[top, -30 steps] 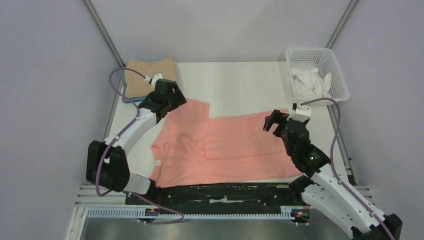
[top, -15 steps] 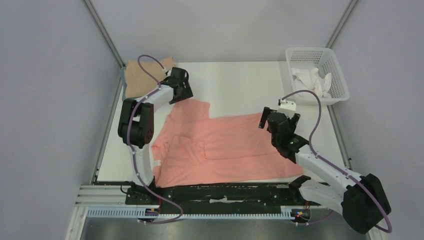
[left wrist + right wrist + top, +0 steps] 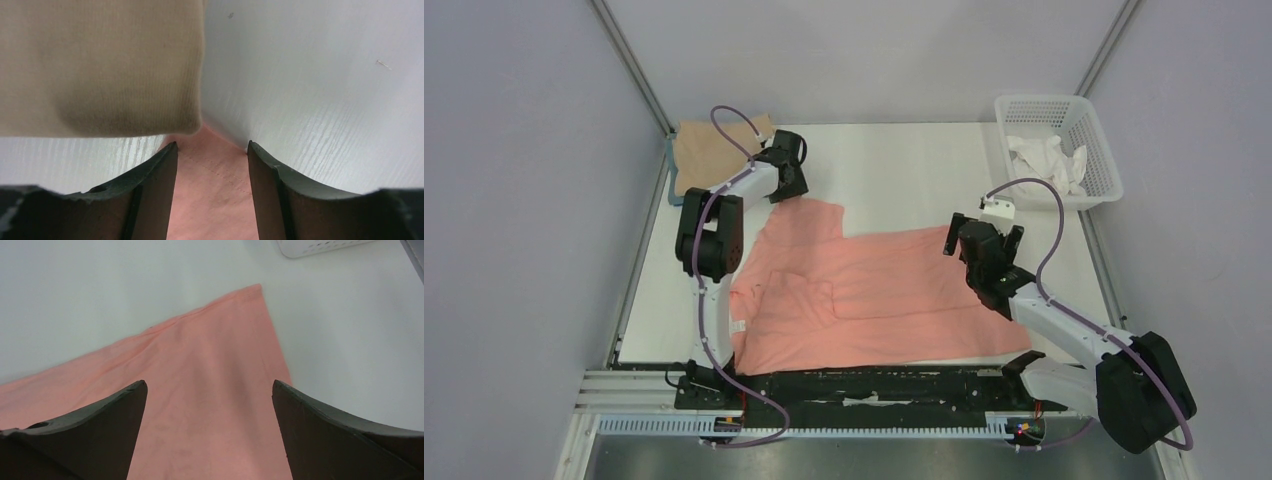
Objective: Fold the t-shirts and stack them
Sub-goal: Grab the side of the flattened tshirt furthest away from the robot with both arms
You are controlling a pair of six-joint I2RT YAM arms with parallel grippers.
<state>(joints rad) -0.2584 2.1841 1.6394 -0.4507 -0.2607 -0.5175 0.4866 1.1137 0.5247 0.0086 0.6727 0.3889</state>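
A salmon-pink t-shirt [image 3: 874,290] lies spread flat on the white table. My left gripper [image 3: 787,178] is at its far left corner, next to a folded tan tee [image 3: 709,148]. In the left wrist view the left gripper [image 3: 211,146] is open, with the pink hem [image 3: 212,190] between the fingers and the tan tee [image 3: 100,65] just beyond. My right gripper [image 3: 967,238] hovers over the shirt's right part. In the right wrist view the right gripper [image 3: 210,385] is wide open above the pink cloth [image 3: 200,390], near the shirt's corner [image 3: 256,290]. No blue tee shows clearly.
A white lattice basket [image 3: 1092,150] holding white cloth [image 3: 1044,160] stands at the far right; its edge shows in the right wrist view [image 3: 320,246]. A black rail [image 3: 874,385] runs along the near edge. Grey walls close in both sides.
My left arm has stretched out and its gripper has moved farther back and right, to the pink shirt's far corner. My right arm has straightened and its gripper has shifted slightly left.
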